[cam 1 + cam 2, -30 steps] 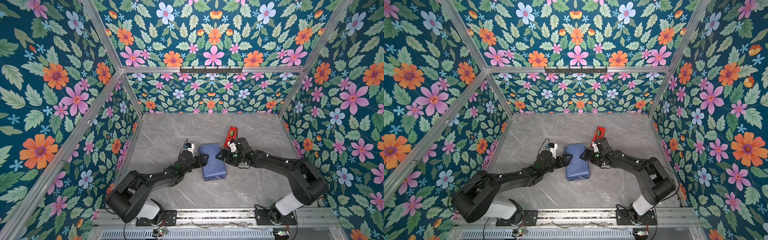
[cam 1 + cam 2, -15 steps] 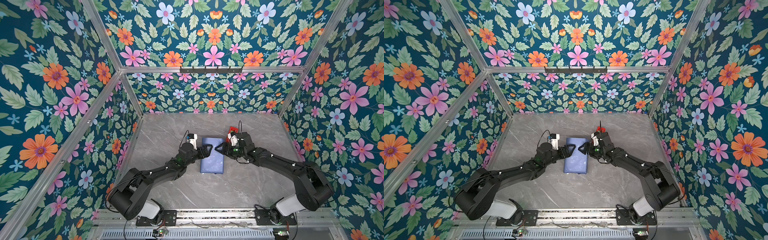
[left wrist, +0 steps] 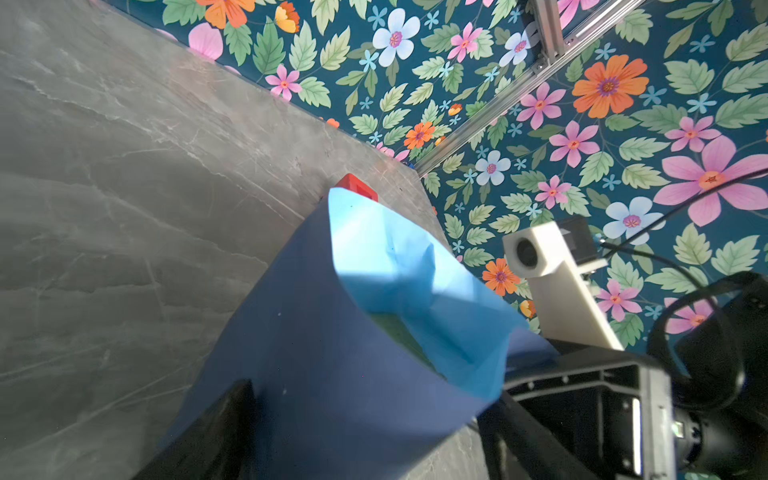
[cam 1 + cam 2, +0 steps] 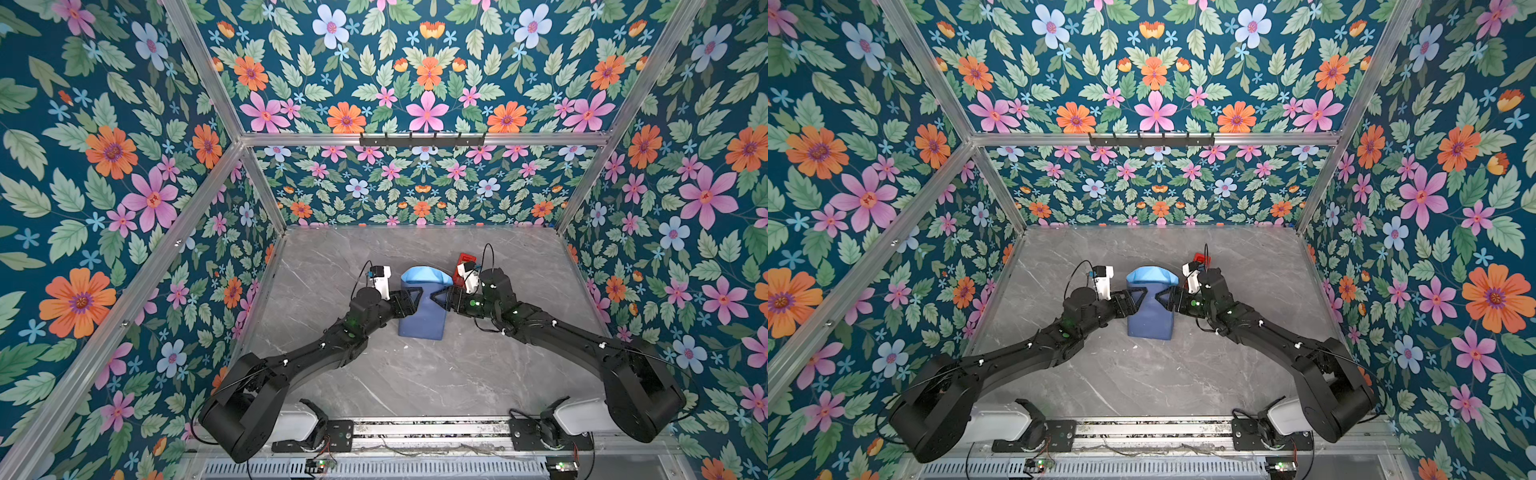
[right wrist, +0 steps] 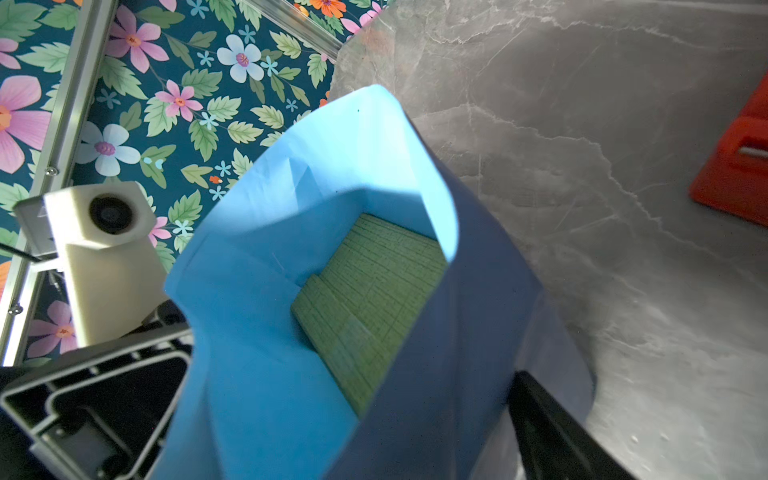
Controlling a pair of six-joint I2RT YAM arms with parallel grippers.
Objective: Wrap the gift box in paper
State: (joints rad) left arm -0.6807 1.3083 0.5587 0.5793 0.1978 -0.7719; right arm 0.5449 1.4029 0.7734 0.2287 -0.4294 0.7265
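**Figure. Wrapping at the end-fold stage, with likely faults.**

The large creased sheet of paper (image 4: pixel 422 318), slate-blue outside and sky-blue inside, stands on end as a sleeve in the middle of the grey marble-patterned bench (image 4: pixel 415 386). The flat olive-green rectangular gift box (image 5: pixel 374 299) sits inside this sleeve. It is hidden in both top views and shows only through the sleeve's top mouth in the wrist views. That mouth flares upward and is not folded.

The left pincer (image 4: pixel 415 296) and the right pincer (image 4: pixel 437 297) face each other across the sleeve near this mouth. The left wrist view shows the left pincer's jaws wide apart with the paper between them, one finger (image 3: pixel 216 424) against the dark outer face, and no pinch is evident. The right wrist view shows a single finger (image 5: pixel 548 428) of the right pincer, so whether that pincer is open or clamped cannot be told.

Probable faults:
- **Crumpling or tearing:** if the two sides close unevenly, the thin wall would likely crumple or tear rather than crease along the box edge.
- **Box sliding:** pulling on the raised flap could slide the loose box toward the sleeve's open end.
- **Overlap opening:** no fastening is visible on the sleeve, so its overlap may spring apart once the paper is tugged.
- **Knocking the spirit level:** the narrow red plastic spirit level (image 4: pixel 464 258) stands just beside the right pincer, and a sideways swing could knock it.
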